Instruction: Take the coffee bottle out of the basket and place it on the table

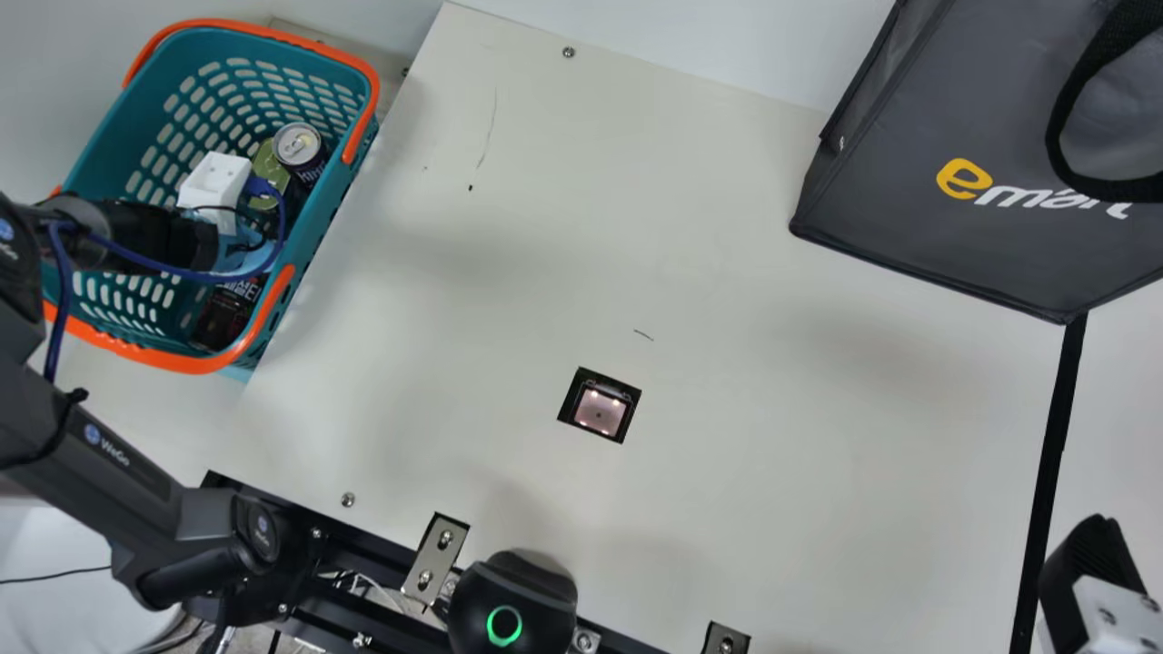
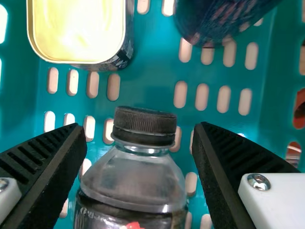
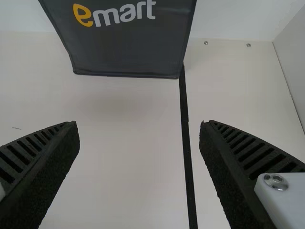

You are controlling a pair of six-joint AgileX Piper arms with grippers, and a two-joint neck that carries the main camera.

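while the left gripper [image 1: 213, 186] hangs in the basket [image 1: 186, 365], its fingers [image 2: 52, 171] gape.
gaps flank the coffee bottle [image 2: 136, 179] at its cap [image 2: 145, 125].

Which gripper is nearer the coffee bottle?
Left. The left gripper is open at the bottle in the basket; the right gripper is at the opposite side of the table.

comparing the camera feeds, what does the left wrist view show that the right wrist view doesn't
Left wrist view, not right: the coffee bottle with its black cap, inside the teal basket, plus a square-topped tin and a dark, rounded container.

Right wrist view, not left: the dark bag, the table and the long black strip on it.

Both: an open claw with black ribbed fingers, the left claw in one and the right claw in the other.
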